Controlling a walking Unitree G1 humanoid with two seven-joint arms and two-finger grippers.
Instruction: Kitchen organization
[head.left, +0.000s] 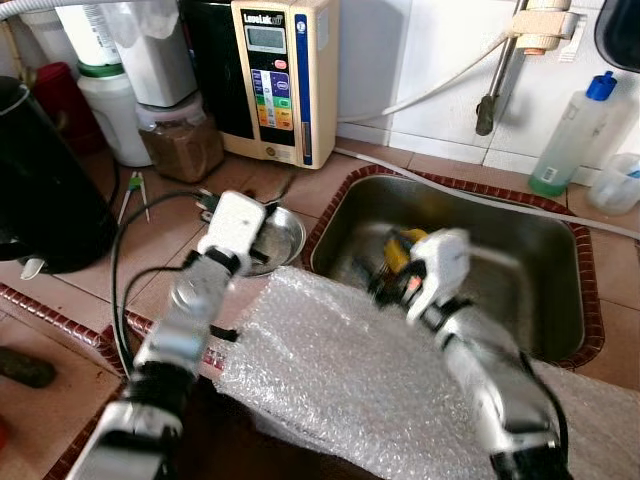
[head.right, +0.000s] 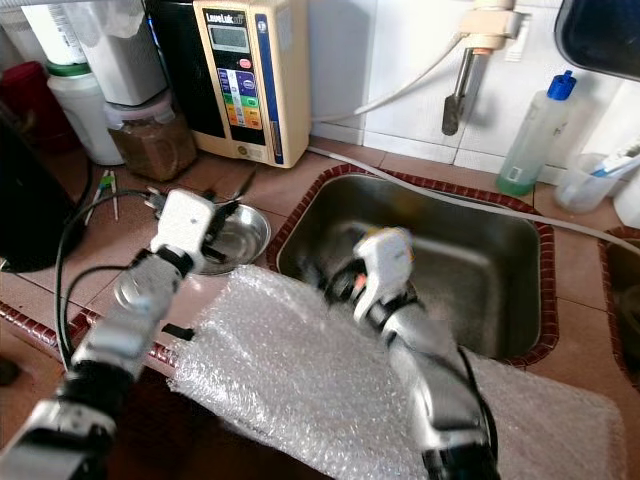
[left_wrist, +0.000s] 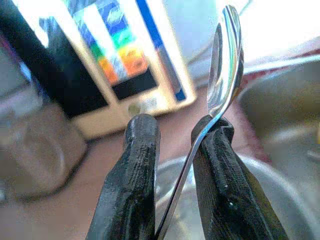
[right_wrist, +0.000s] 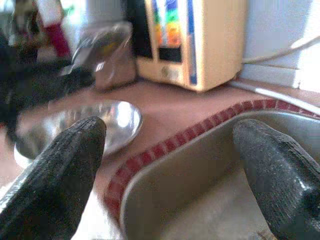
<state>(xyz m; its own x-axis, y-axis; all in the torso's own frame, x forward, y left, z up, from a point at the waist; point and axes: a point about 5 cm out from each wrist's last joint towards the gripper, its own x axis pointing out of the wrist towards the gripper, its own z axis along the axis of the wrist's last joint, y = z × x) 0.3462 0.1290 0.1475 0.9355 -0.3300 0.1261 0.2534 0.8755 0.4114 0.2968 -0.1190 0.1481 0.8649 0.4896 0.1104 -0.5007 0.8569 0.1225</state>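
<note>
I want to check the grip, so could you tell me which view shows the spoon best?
The left wrist view: the spoon stands close up, its handle pinched between the left claw's fingers, its bowl pointing away. In both eye views the left claw hovers over the metal bowl, and the spoon is too small to make out.

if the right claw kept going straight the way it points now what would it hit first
Probably the cream-coloured machine, which stands beyond the open right claw's fingers in its wrist view, with the steel bowl nearer on the counter. Depth is unclear, but it should pass over the sink's rim.
</note>
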